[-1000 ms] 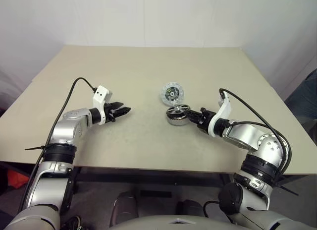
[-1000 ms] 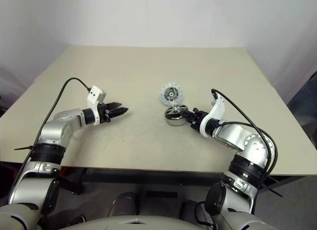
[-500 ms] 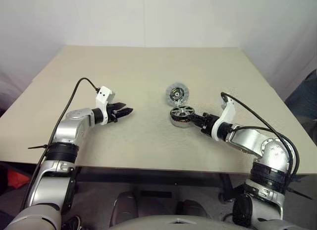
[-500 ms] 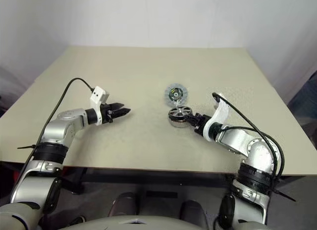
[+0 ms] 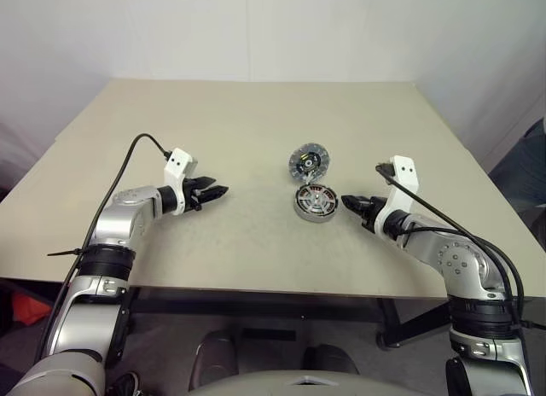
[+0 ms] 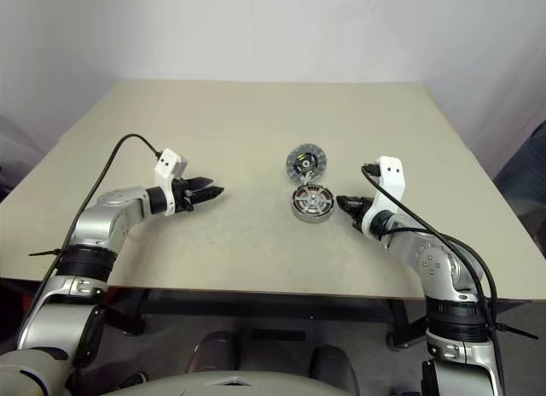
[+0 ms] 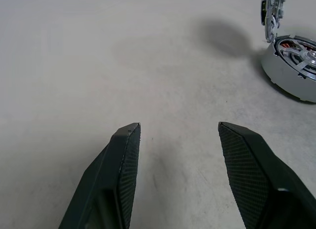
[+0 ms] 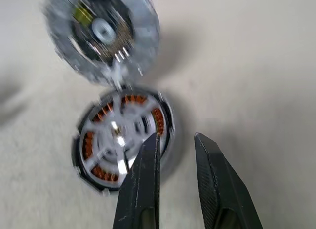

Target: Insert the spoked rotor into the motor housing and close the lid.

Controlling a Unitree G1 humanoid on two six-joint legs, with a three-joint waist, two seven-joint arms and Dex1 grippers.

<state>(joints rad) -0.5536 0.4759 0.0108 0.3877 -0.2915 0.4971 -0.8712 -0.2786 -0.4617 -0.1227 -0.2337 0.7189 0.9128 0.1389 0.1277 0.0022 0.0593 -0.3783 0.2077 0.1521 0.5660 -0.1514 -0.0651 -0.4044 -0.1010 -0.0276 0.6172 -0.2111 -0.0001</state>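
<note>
rotor [image 5: 316, 196] now sitting in housing [image 5: 315, 210] on desk [image 5: 256, 131], no longer held | right gripper [image 5: 351, 204] backing off beside it, jaws narrow, empty | lid [image 5: 308, 160] behind | left gripper [image 5: 215, 192] staying, jaws wide

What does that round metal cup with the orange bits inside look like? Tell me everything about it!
The shallow round silver-grey metal motor housing sits flat on the beige table, open side up. Copper-brown windings ring its inside, and the flat grey spoked rotor lies in it, the windings showing between its spokes. The round toothed lid stands tilted open just behind it, hinged to the housing's rim, dark inner face showing. The right end effector is close beside the housing, with nothing in it.
</note>
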